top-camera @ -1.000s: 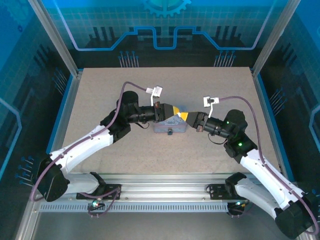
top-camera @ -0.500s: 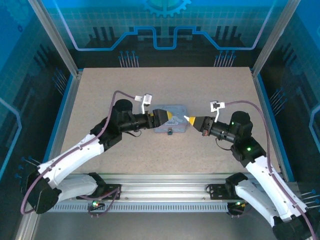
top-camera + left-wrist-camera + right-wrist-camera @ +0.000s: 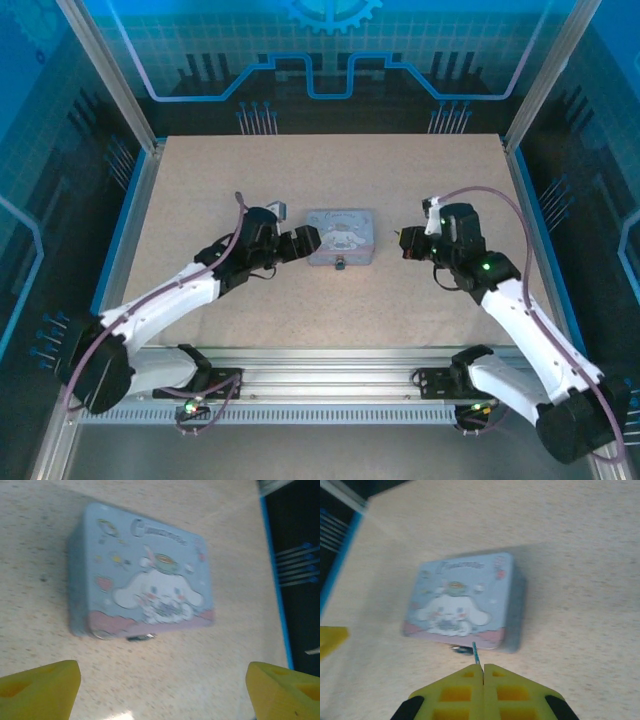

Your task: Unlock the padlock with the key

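Note:
The padlock (image 3: 341, 264) is a tiny dark lump hanging at the middle of the near edge of the pale blue cartoon tin (image 3: 340, 238). In the left wrist view the padlock (image 3: 140, 637) lies blurred against the tin's (image 3: 145, 590) pink edge. My left gripper (image 3: 305, 241) is open just left of the tin, its yellow fingers (image 3: 42, 690) spread wide over bare table. My right gripper (image 3: 402, 243) sits right of the tin, shut on the key (image 3: 476, 654), a thin sliver sticking out of the fingertips (image 3: 470, 672) toward the padlock (image 3: 461, 650), a short gap away.
The tin lies flat near the middle of the beige table (image 3: 330, 310). Blue walls and metal frame posts (image 3: 110, 90) enclose the table on three sides. One yellow finger of the left gripper (image 3: 330, 640) shows at the left edge of the right wrist view.
Both grippers have drawn back from over the tin, left going left and right going right. The left gripper has opened wide. The right stays shut on the key.

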Available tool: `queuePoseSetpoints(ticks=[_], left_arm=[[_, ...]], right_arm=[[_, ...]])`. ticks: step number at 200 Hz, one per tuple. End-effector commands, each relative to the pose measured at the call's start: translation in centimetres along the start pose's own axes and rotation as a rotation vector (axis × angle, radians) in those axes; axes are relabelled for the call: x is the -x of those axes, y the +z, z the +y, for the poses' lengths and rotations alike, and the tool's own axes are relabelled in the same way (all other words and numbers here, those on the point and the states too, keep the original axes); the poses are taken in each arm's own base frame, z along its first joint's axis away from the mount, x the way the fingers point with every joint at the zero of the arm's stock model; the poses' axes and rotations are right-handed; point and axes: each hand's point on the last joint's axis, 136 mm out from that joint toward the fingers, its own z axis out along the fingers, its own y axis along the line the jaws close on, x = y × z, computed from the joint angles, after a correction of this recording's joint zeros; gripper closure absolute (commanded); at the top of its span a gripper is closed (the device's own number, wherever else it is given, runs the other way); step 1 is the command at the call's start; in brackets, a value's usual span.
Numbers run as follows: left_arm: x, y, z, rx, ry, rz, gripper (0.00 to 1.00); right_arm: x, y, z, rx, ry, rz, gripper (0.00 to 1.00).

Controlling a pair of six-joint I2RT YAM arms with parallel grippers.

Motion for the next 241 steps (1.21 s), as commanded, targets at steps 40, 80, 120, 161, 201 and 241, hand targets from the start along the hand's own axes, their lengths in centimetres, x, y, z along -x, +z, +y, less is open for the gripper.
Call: queuePoseSetpoints(ticks=[40,80,120,161,201,241], left_arm=[[3.9,5.2,1.3,0.076,0.004,-0.038,0.14],[5.2,8.2,1.9,0.086,-0.021,-0.013,0.14],[5.7,10.5,2.3,0.092,-0.039,0.033,0.15],[5.7,12.1,1.8,0.071,-0.039,0.073,0.16],[5.6,12.7,1.4,0.049,-0.037,0.090,0.17],[5.8,13.1,0.8,0.024,-0.016,0.097,0.17]], right_arm=[[1.4,3.0,-4.8,-0.301,-0.072,0.051,1.00],[0.4,5.2,-6.0,-0.385,-0.111,0.131,1.00],[-1.0,8.1,-5.6,-0.418,-0.172,0.221,1.00],[-2.8,10.7,-4.1,-0.411,-0.213,0.285,1.00],[-4.2,11.9,-3.4,-0.409,-0.232,0.326,1.00],[-5.6,11.8,-2.4,-0.379,-0.232,0.351,1.00]])
